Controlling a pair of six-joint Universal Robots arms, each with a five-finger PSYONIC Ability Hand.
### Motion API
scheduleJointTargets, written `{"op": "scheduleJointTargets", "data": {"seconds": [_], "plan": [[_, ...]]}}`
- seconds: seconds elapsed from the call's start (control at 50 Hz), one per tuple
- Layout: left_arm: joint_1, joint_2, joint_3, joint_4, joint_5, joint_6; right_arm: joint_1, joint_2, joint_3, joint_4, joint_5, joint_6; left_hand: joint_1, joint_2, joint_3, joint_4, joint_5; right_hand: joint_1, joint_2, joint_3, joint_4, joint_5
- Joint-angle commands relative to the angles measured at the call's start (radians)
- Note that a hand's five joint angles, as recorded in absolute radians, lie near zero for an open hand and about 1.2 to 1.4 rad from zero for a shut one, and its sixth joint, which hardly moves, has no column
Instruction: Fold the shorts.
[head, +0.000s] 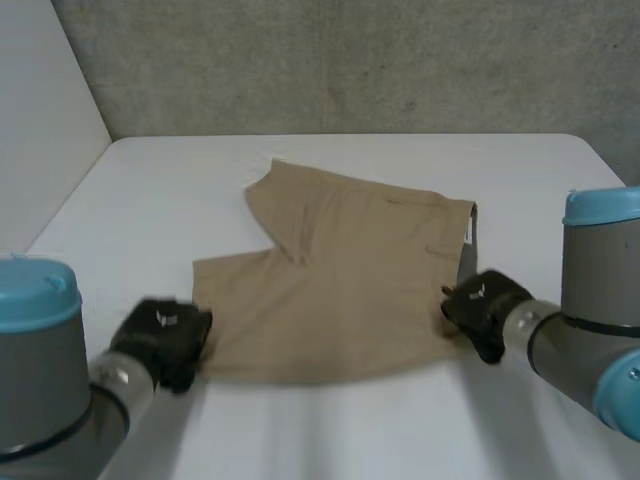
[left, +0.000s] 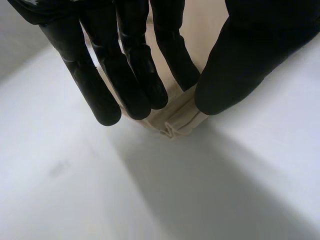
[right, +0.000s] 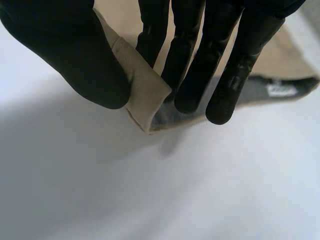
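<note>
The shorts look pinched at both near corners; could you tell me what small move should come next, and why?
Probably lift both hands a little more, together. The left hand pinches the near leg's hem corner and the right hand the near waistband corner, while the near edge sags between them, already off the table, so raising that edge further would free it to fold over the far leg.

You're looking at a bare robotics lab bench, not a home: a plain flat white table (head: 400, 165) stands against a rough grey concrete wall (head: 350, 60), a smooth white side panel (head: 40, 120) beside it, with grey, blue-capped left arm (head: 40, 370) and right arm (head: 600, 300) at its near edge.
</note>
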Motion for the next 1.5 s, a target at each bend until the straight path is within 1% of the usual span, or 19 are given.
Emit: {"op": "scheduleJointTargets", "data": {"seconds": [0.02, 0.18, 0.22, 0.24, 0.3, 0.36, 0.42, 0.46, 0.54, 0.64, 0.66, 0.74, 0.82, 0.84, 0.96, 1.1, 1.34, 1.42, 1.5], "plan": [[-0.041, 0.066, -0.089, -0.120, 0.000, 0.040, -0.040, -0.076, 0.093, 0.062, 0.004, -0.126, 0.265, 0.196, 0.203, 0.199, 0.273, 0.417, 0.215, 0.208, 0.203, 0.238], [-0.075, 0.109, -0.079, -0.163, 0.014, 0.043, -0.060, -0.096, 0.153, 0.101, -0.004, -0.168, 0.265, 0.196, 0.203, 0.199, 0.273, 0.417, 0.215, 0.208, 0.203, 0.238], [-0.089, 0.109, -0.060, -0.162, 0.029, 0.046, -0.060, -0.096, 0.150, 0.093, -0.002, -0.166, -0.047, -0.116, -0.109, -0.113, -0.039, 0.417, 0.215, 0.208, 0.203, 0.238], [-0.095, 0.109, -0.024, -0.151, 0.052, 0.054, -0.060, -0.096, 0.148, 0.088, -0.005, -0.165, -0.502, -0.571, -0.564, -0.569, -0.494, 0.417, 0.215, 0.208, 0.203, 0.238], [-0.084, 0.101, 0.054, -0.130, 0.114, 0.057, -0.058, -0.096, 0.147, 0.069, -0.019, -0.163, -0.957, -1.026, -1.019, -1.023, -0.949, 0.417, 0.215, 0.208, 0.203, 0.238], [-0.064, 0.086, 0.120, -0.099, 0.164, 0.057, -0.058, -0.096, 0.147, 0.041, -0.028, -0.154, -0.957, -1.026, -1.019, -1.023, -0.949, 0.417, 0.215, 0.208, 0.203, 0.238], [-0.031, 0.011, 0.229, -0.007, 0.224, 0.058, -0.057, -0.096, 0.153, 0.026, -0.033, -0.154, -0.957, -1.026, -1.019, -1.023, -0.949, 0.417, 0.215, 0.208, 0.203, 0.238], [-0.006, -0.082, 0.323, 0.068, 0.262, 0.058, -0.055, -0.096, 0.156, 0.013, -0.034, -0.152, -0.947, -1.017, -1.009, -1.014, -0.939, 0.417, 0.215, 0.208, 0.203, 0.238], [0.025, -0.254, 0.514, 0.142, 0.315, 0.055, -0.053, -0.094, 0.165, -0.004, -0.034, -0.151, -0.930, -0.999, -0.992, -0.996, -0.922, 0.417, 0.215, 0.208, 0.203, 0.238], [0.029, -0.492, 0.769, 0.142, 0.390, 0.051, -0.053, -0.093, 0.173, -0.028, -0.033, -0.149, -0.821, -0.890, -0.883, -0.888, -0.813, 0.417, 0.215, 0.208, 0.203, 0.238], [0.032, -0.571, 0.859, 0.143, 0.414, 0.051, -0.053, -0.090, 0.173, -0.034, -0.033, -0.149, -0.748, -0.818, -0.810, -0.815, -0.740, 0.417, 0.215, 0.208, 0.203, 0.238], [0.042, -0.722, 1.036, 0.140, 0.447, 0.051, -0.055, -0.082, 0.181, -0.048, -0.033, -0.149, -0.598, -0.668, -0.660, -0.665, -0.590, 0.417, 0.215, 0.208, 0.203, 0.238], [0.042, -0.834, 1.167, 0.107, 0.476, 0.051, -0.055, -0.070, 0.182, -0.063, -0.031, -0.149, -0.510, -0.579, -0.572, -0.576, -0.502, 0.417, 0.215, 0.208, 0.203, 0.238], [0.042, -0.883, 1.223, 0.066, 0.506, 0.052, -0.055, -0.068, 0.182, -0.065, -0.031, -0.149, -0.478, -0.547, -0.540, -0.544, -0.470, 0.417, 0.215, 0.208, 0.203, 0.238], [0.048, -1.000, 1.366, -0.022, 0.557, 0.054, -0.057, -0.067, 0.179, -0.066, -0.031, -0.149, -0.460, -0.529, -0.522, -0.526, -0.452, 0.417, 0.215, 0.208, 0.203, 0.238], [0.066, -1.034, 1.409, -0.080, 0.573, 0.057, -0.058, -0.061, 0.178, -0.086, -0.031, -0.149, -0.419, -0.488, -0.481, -0.485, -0.411, 0.417, 0.215, 0.208, 0.203, 0.238], [0.100, -1.032, 1.421, -0.148, 0.565, 0.062, -0.057, -0.053, 0.176, -0.093, -0.031, -0.151, -0.178, -0.247, -0.240, -0.245, -0.170, 0.417, 0.215, 0.208, 0.203, 0.238], [0.105, -1.029, 1.421, -0.165, 0.554, 0.068, -0.057, -0.050, 0.175, -0.093, -0.031, -0.151, -0.075, -0.145, -0.138, -0.142, -0.067, 0.417, 0.215, 0.208, 0.203, 0.238], [0.111, -1.023, 1.414, -0.168, 0.534, 0.095, -0.057, -0.050, 0.175, -0.093, -0.031, -0.149, 0.189, 0.119, 0.126, 0.122, 0.196, 0.417, 0.215, 0.208, 0.203, 0.238]]}}
